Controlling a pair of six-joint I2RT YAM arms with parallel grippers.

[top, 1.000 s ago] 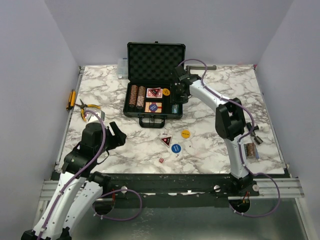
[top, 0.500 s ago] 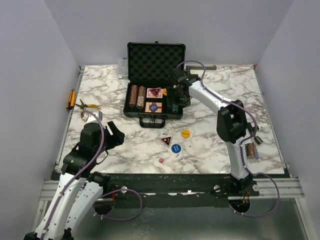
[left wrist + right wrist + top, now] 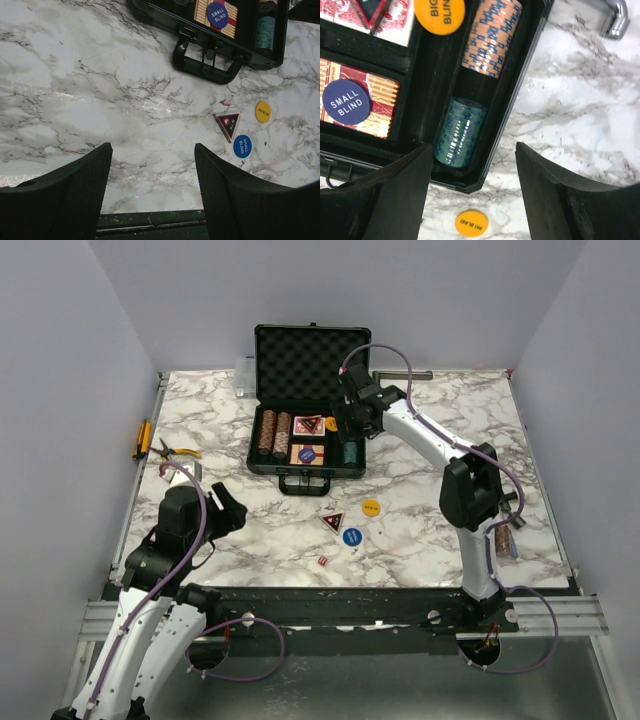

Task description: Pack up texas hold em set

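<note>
As the feeds stand, I log the case (image 3: 305,360) open at the far middle of the table (image 3: 75,75), lid upright, handle (image 3: 205,65) facing the arms. Contents, left to right: brown chip stacks (image 3: 266,432); a far card deck carrying a red triangle (image 3: 307,424); nearer the handle, a second card deck (image 3: 370,112) carrying a blue disc (image 3: 346,101) marked SMALL BLIND; a yellow disc (image 3: 439,12) marked BIG BLIND; in the right-hand slot, an orange-and-blue chip stack (image 3: 491,37) and a teal chip stack (image 3: 460,131) end to end, teal on the handle side. Loose on the marble before the case, close together: a loose yellow disc (image 3: 262,111), a loose red triangle (image 3: 228,124), a loose blue disc (image 3: 242,146); dice (image 3: 323,560) lie nearer the arms. Right gripper (image 3: 472,150): above the case's right end, fingers spread wide, nothing between them. Left gripper (image 3: 152,150): over bare marble at the near left, well apart from the case, fingers wide, holding nothing. Sundries: pliers (image 3: 172,452) and a yellow-handled tool (image 3: 141,438) at the left edge; a clear box (image 3: 245,375) behind the case's left corner; a metal bar (image 3: 405,374) right of the lid.
</note>
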